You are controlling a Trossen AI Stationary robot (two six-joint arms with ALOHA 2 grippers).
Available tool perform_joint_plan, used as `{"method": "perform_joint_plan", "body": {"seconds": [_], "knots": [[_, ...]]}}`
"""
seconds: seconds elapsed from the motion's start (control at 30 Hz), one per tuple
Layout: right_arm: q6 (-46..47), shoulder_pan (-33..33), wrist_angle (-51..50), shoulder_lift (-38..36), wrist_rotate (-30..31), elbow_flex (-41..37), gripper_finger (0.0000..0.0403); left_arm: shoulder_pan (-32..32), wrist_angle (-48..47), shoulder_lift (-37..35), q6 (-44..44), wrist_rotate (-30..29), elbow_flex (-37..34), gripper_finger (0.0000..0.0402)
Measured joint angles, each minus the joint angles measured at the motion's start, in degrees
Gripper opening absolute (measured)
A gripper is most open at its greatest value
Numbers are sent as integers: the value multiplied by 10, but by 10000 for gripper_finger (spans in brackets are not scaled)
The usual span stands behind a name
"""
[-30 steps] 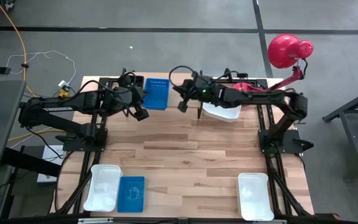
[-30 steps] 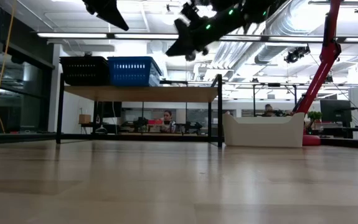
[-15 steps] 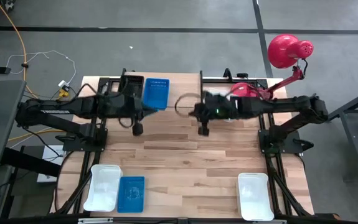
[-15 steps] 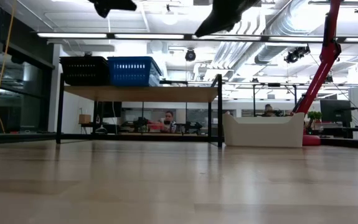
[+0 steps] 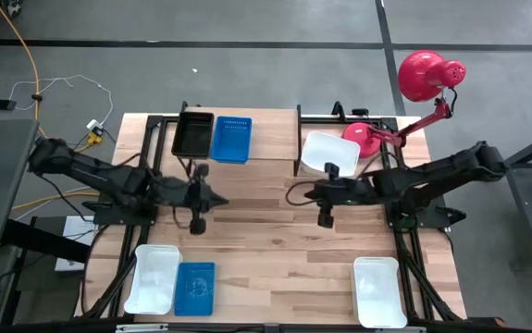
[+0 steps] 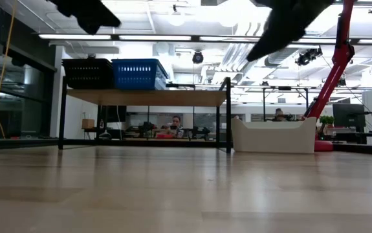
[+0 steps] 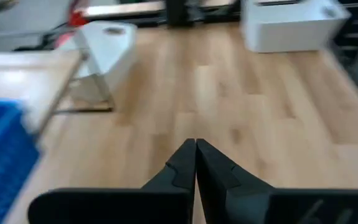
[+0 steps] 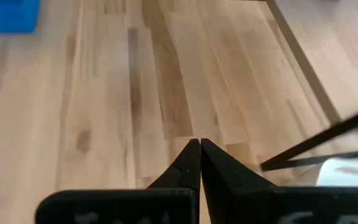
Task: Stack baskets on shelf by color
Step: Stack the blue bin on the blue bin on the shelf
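Observation:
The shelf [image 5: 266,139] stands at the table's far edge and carries a black basket [image 5: 194,135] and a blue basket [image 5: 231,139] side by side, also seen as black basket [image 6: 87,73] and blue basket [image 6: 137,73]. A white basket [image 5: 328,153] sits on the table just right of the shelf. Along the near edge lie a white basket [image 5: 153,277], a blue basket [image 5: 194,288] and another white basket [image 5: 377,291]. My left gripper [image 5: 221,199] and my right gripper [image 5: 293,195] hover above mid-table, both shut and empty, as the shut left gripper [image 7: 195,146] and shut right gripper [image 8: 200,146] show.
A red lamp [image 5: 429,76] stands at the far right corner, its arm reaching over the white basket's side. The shelf's thin black legs [image 6: 228,115] stand on the tabletop. Bare wood lies between the shelf and the near baskets. People sit in the room beyond.
Both grippers have drawn back from the shelf toward the table's near edge. The right one has left the spot above the shelf's right part and swung toward mid-table. The baskets have stayed where they were.

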Motion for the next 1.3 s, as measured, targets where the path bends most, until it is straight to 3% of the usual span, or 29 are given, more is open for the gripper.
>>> {"method": "perform_joint_plan", "body": {"seconds": [0.13, 0.33, 0.6, 0.9, 1.3], "knots": [[27, 12, 37, -31, -1, -42, 0, -57, -15, 27, -34, 1, 3, 0], [26, 18, 53, -39, 12, -44, 0, -133, -95, 100, -128, -8, 63, 21], [27, 18, 61, -38, 22, -42, 0, -215, -231, 205, -207, -8, 158, 107], [25, 18, 65, -37, 23, -42, 0, -286, -266, 266, -293, 26, 169, 199], [25, 18, 65, -37, 23, -42, 0, -302, -288, 368, -352, 54, 169, 207]]}}
